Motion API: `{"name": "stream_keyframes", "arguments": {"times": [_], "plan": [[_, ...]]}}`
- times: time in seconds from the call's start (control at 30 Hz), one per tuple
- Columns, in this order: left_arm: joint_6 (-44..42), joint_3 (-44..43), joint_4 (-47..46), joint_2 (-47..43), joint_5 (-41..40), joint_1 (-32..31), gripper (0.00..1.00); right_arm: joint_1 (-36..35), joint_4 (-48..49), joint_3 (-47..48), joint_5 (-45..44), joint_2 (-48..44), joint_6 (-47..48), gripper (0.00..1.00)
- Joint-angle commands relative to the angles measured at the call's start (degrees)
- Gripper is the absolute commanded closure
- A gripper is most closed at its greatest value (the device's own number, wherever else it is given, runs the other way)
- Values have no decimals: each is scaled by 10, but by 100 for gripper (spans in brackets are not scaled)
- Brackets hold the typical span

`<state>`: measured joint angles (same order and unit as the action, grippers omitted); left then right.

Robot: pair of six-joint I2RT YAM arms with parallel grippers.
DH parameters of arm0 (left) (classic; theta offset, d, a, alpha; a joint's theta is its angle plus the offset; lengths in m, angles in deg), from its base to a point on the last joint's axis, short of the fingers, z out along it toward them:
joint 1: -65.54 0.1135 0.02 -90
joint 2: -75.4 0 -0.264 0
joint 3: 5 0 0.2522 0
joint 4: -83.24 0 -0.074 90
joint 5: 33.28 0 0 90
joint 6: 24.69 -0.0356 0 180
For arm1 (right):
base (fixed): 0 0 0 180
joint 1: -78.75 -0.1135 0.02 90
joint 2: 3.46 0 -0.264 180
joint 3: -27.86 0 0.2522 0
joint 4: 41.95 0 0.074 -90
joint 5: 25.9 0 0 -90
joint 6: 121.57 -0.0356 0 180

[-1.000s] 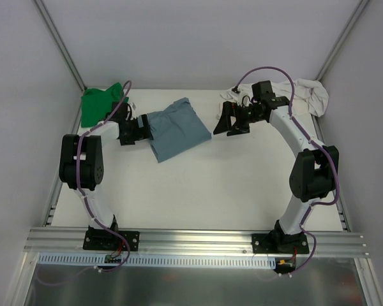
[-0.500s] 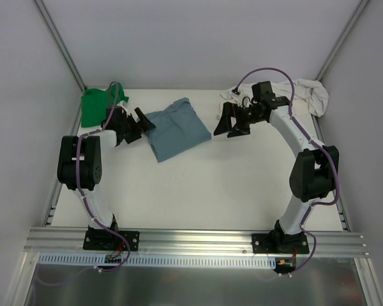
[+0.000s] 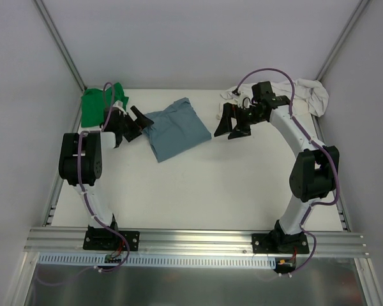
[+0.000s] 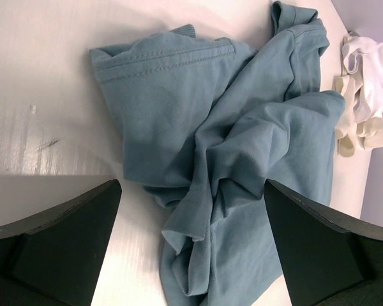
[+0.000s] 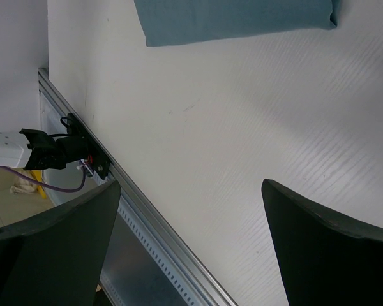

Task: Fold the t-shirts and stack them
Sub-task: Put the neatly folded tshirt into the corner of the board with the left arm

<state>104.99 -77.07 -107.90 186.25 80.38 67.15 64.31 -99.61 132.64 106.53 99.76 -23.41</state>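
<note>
Slate-blue t-shirt (image 3: 177, 127): lies on the far middle of the tabletop (image 3: 210, 185), a little left of centre. It is a rough square from above, but the left wrist view shows it rumpled, with a stitched hem at its far-left corner and loose folds running across the middle. Not a tidy fold, by my judgement.

Green t-shirt (image 3: 96, 105): bunched in the far left corner. Cream t-shirt (image 3: 313, 95): bunched in the far right corner. All three are well apart, so nothing is stacked yet.

Reading of the layout: the blue shirt sits where both my arms can reach it, with the other two parked at the corners. I take it as the one in hand.

Left pincer (image 3: 129, 122): jaws spread wide, holding nothing, just beside the blue shirt's left edge and aimed across it. The cloth fills the space between my fingers in the wrist view. I cannot tell whether a fingertip touches it.

Right pincer (image 3: 232, 125): also spread wide and empty, to the right of the shirt and apart from it, over bare tabletop.

The two flank the shirt, which suits a two-sided pick at its edges.
</note>
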Motion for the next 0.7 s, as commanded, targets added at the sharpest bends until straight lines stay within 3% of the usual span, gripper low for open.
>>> {"name": "stream_keyframes", "arguments": {"times": [0.0,0.67], "plan": [[4,-15,8,26,11,4,1,3,-12,32,1,-28,4,0],[-19,-164,101,118,76,1,1,0,-37,85,-10,-1,1,1]]}}
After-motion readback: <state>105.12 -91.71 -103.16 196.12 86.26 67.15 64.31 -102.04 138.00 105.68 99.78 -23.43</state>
